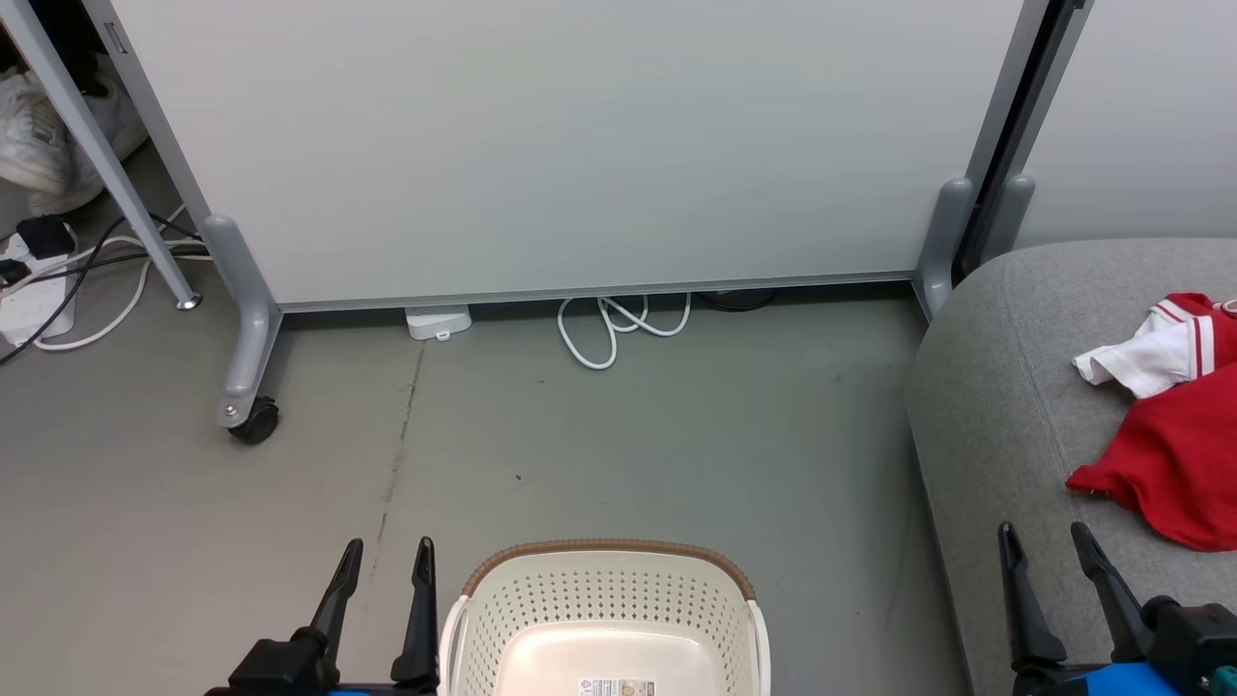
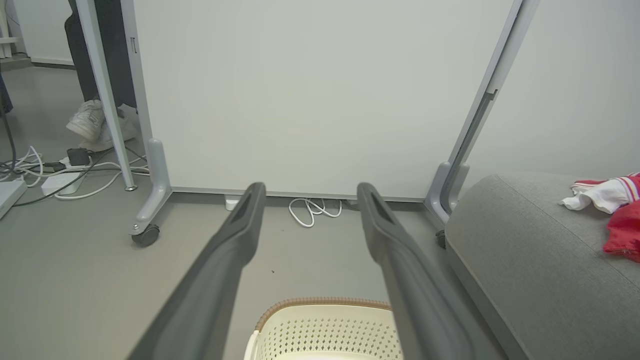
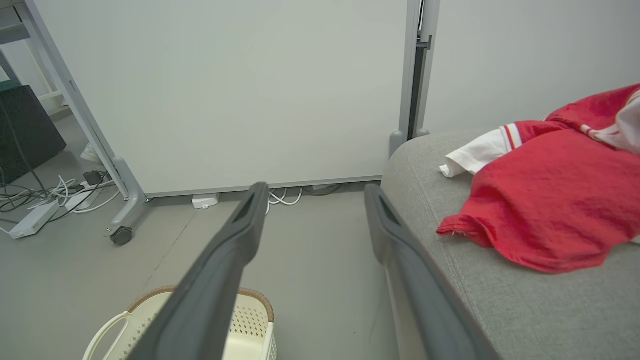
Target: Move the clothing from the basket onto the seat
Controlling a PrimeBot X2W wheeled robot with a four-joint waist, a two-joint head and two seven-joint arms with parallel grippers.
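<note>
The red clothing [image 1: 1174, 435] with white striped trim lies crumpled on the grey seat [image 1: 1005, 406] at the right; it is also in the left wrist view [image 2: 617, 215] and the right wrist view [image 3: 545, 200]. The cream basket [image 1: 604, 619] with a brown rim stands on the floor at the bottom centre, and its visible inside holds just a label. My left gripper [image 1: 387, 551] is open just left of the basket, holding nothing. My right gripper [image 1: 1044, 536] is open over the seat's front edge, short of the clothing.
A white wheeled partition panel [image 1: 580, 145] stands behind, with a caster [image 1: 253, 420] at its left foot. White cables [image 1: 618, 324] and a power strip [image 1: 34, 300] lie on the grey floor. A person's white shoes [image 1: 48, 145] show at the far left.
</note>
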